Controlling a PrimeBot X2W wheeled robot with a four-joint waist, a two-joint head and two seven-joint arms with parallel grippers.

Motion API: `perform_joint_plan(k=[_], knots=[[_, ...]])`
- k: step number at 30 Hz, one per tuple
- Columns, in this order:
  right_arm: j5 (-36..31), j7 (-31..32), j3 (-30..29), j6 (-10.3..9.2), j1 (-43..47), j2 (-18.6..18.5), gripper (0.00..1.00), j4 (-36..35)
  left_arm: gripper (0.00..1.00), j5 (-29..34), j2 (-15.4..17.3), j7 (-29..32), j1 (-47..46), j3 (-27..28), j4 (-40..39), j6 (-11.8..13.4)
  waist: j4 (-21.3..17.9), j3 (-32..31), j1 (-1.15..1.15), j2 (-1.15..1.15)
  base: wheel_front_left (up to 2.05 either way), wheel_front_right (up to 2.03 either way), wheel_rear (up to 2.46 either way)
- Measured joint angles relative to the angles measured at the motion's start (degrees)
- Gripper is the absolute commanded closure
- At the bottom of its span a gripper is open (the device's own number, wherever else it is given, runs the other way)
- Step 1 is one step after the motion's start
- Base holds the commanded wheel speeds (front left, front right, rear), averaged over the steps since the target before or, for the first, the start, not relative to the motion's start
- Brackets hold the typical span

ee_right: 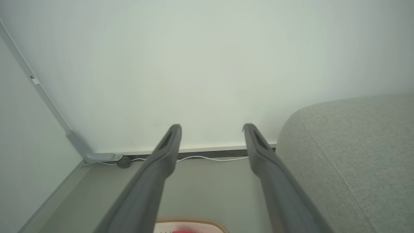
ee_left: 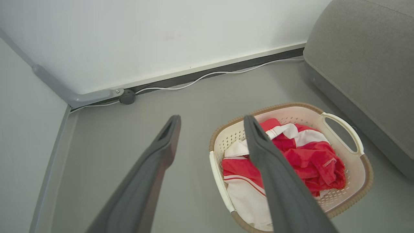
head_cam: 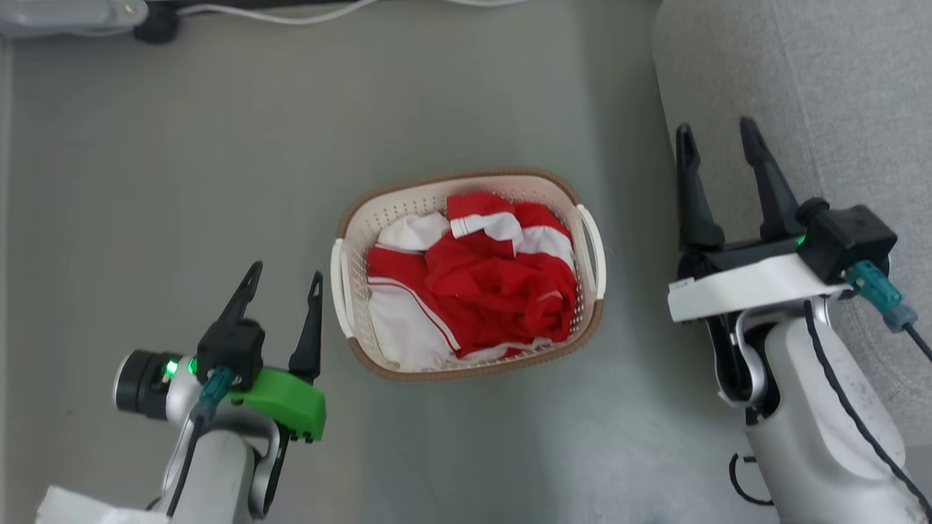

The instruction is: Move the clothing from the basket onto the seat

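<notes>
1. Left gripper (head_cam: 285, 273): two long dark fingers spread wide with nothing between them. It hangs over the floor (head_cam: 182, 160), just left of the basket.
2. Right gripper (head_cam: 716, 129): its fingers are likewise parted and empty. It is raised to the right of the basket, and in the head view it overlaps the seat's rounded edge.
3. Basket (head_cam: 466, 372): cream perforated plastic with a brown rim. It stands on the floor between the two grippers, with a white handle (head_cam: 593, 247) on each side.
4. Clothing (head_cam: 495, 284): red fabric with white panels and thin white stripes, lying crumpled inside the basket and covering most of its bottom.
5. Seat (head_cam: 801, 73): light-grey woven upholstery to the right of the basket, near it but apart, with a strip of floor between them.
6. Wall (ee_left: 161, 32): pale and plain, well behind the basket.
7. White cable (ee_left: 207, 75): runs along the skirting at the foot of the wall.
8. Dark round fitting (ee_left: 127, 96): sits on the floor at the skirting, beside a grey bracket (ee_left: 81, 96) in the corner.
</notes>
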Motion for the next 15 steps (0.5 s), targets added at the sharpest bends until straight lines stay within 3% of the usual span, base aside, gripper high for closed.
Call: perform_joint_plan(k=[15], knots=[[-0.49, -0.01, -2.4, -0.74, -8.62, 0.35, 0.0, -4.15, 0.0, 2.44, -0.57, 1.38, -11.66, -3.7, 6.7, -2.25, -2.83, 11.38, 0.0, 0.0, 0.0, 0.0, 0.0]])
